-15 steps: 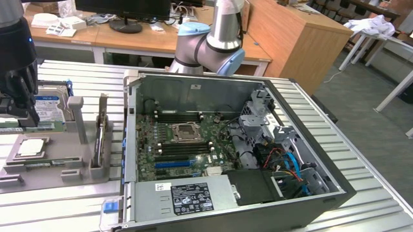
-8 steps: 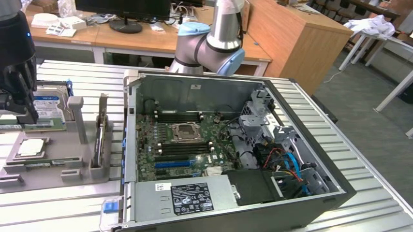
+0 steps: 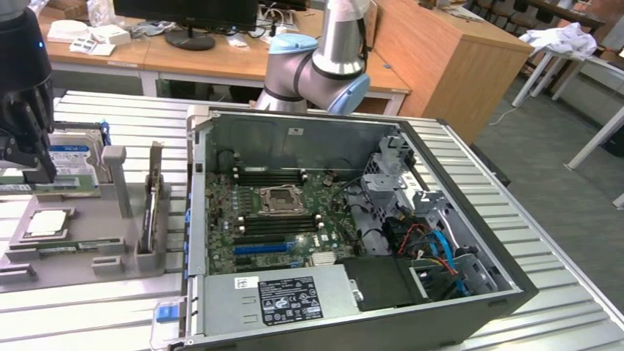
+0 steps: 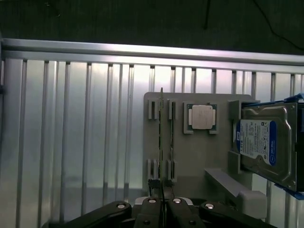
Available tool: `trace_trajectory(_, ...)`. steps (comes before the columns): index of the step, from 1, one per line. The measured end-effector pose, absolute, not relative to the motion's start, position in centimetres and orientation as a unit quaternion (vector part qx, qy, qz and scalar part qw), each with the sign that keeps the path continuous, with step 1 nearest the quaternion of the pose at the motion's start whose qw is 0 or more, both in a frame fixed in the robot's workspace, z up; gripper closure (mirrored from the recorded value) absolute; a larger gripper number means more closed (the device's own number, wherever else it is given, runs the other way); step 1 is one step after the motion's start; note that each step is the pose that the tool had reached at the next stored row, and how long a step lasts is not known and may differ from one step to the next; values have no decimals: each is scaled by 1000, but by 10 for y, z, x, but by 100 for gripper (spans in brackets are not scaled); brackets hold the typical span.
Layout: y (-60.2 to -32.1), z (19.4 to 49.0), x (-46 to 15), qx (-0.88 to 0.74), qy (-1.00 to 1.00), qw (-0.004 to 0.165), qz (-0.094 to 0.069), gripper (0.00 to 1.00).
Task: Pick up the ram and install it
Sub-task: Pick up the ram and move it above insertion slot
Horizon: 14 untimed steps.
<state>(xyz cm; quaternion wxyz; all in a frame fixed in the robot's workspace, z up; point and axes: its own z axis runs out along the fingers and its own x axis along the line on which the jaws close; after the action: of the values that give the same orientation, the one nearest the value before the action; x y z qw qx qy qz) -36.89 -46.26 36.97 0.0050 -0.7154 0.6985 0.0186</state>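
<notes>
Hanging over the near end of a gray tray (image 3: 88, 234), the robot arm's dark hand (image 3: 37, 172) has its fingers pressed together and carries the ram. The ram (image 3: 54, 250), a thin green stick, is lifted clear of the tray in the fingertips, while another stick stands on its edge in small holders along the tray's near side.

From the wrist camera the ram (image 4: 161, 137) appears edge-on as a fine line above two pairs of holder blocks, and the closed hand (image 4: 162, 204) grips it. Just beside the other stick on the tray lies a square silver processor chip (image 4: 202, 116), and beyond that a silver hard drive (image 4: 266, 142) with a blue-and-white label.

The tray rests on a ribbed metal counter (image 3: 556, 292). On the exterior view's right of the tray, an open computer case (image 3: 292, 135) lies on its side on the same counter, its green motherboard (image 3: 283, 219) exposed. Long black memory slots (image 3: 268, 177) with white end clips run on either side of the bare processor socket. A gray power supply (image 3: 283, 296) with a black label fills the case's near corner. Wooden desks stand behind the arm's base.
</notes>
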Motion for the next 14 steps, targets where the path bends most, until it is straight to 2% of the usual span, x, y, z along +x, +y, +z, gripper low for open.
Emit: trace_trajectory(14,-463,387,-369,-715,699,5,19,88)
